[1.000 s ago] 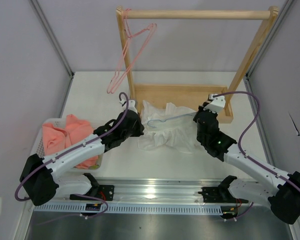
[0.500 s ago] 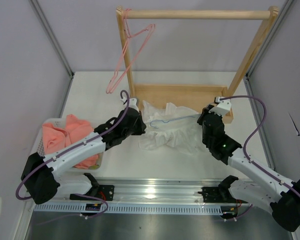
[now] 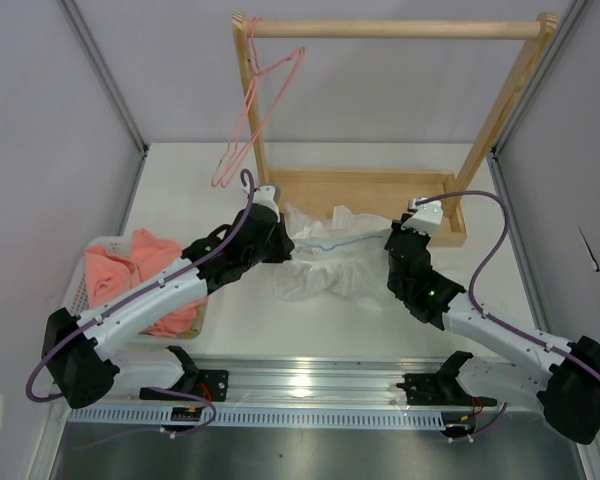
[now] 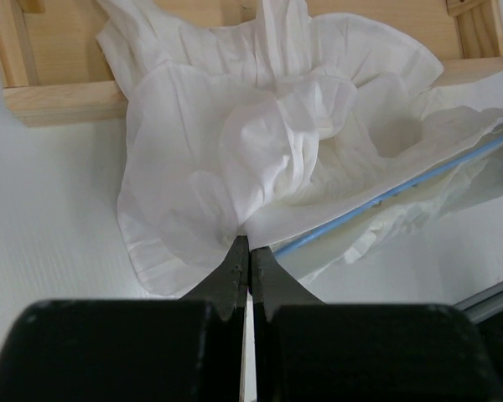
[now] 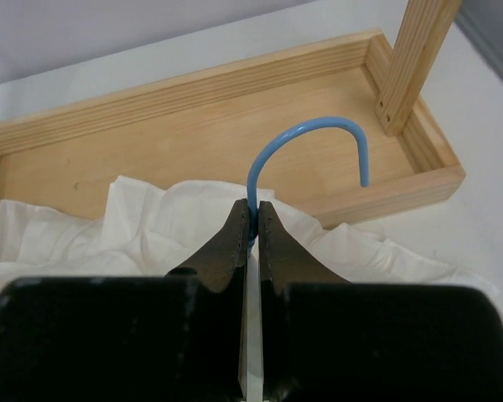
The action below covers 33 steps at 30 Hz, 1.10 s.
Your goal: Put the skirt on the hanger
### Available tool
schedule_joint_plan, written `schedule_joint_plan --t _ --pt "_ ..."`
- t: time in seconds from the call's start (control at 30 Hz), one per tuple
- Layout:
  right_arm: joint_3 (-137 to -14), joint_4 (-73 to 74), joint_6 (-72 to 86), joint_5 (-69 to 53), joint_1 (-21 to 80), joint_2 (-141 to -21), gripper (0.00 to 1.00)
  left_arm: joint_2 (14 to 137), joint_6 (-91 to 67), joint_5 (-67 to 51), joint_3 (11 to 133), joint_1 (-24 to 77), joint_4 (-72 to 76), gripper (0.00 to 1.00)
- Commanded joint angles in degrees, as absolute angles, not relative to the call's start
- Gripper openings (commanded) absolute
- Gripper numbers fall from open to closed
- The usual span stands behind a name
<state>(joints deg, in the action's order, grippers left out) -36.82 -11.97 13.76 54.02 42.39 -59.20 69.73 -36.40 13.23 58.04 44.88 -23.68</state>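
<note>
The white crinkled skirt (image 3: pixel 332 262) lies bunched on the table in front of the wooden rack base, partly over its front edge. The light-blue wire hanger (image 3: pixel 352 241) runs through it, one slightly bent wire showing. My left gripper (image 3: pixel 280 250) is shut on the skirt's left edge; in the left wrist view the skirt (image 4: pixel 260 159) fans out from the gripper (image 4: pixel 250 243), with the hanger wire (image 4: pixel 386 194) at the right. My right gripper (image 3: pixel 400 245) is shut on the hanger's neck; in the right wrist view the blue hook (image 5: pixel 306 138) rises from the gripper (image 5: pixel 253 219) over the skirt (image 5: pixel 151 226).
A wooden rack (image 3: pixel 390 30) with a top bar stands at the back, its tray base (image 3: pixel 380 185) behind the skirt. A pink wire hanger (image 3: pixel 255 110) hangs at the rack's left post. A white basket (image 3: pixel 80 285) with salmon-pink cloth (image 3: pixel 130 270) sits at the left.
My right gripper has stayed almost in place with the hanger's neck. My left gripper has shifted slightly up and back with the skirt. The skirt still covers about as much of the hanger.
</note>
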Motion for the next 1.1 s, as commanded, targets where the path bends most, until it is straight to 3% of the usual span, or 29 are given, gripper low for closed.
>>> schedule_joint_plan --t 0.0,0.33,0.63,1.07 --pt "-38.1 -18.1 5.1 63.5 45.6 -61.7 0.00 67.1 -33.5 14.7 63.4 45.4 -26.4 0.00" --pt "-45.3 -18.1 -0.3 63.1 53.7 -64.1 0.00 74.2 -32.3 13.6 74.4 49.4 -26.5 0.00" --pt "-52.5 -11.1 3.4 56.3 54.5 -66.9 0.00 83.6 -32.9 12.1 83.0 52.5 -25.0 0.00" --pt "-57.5 -7.5 3.3 54.1 56.6 -69.4 0.00 87.4 -32.5 12.5 89.4 53.6 -26.8 0.00"
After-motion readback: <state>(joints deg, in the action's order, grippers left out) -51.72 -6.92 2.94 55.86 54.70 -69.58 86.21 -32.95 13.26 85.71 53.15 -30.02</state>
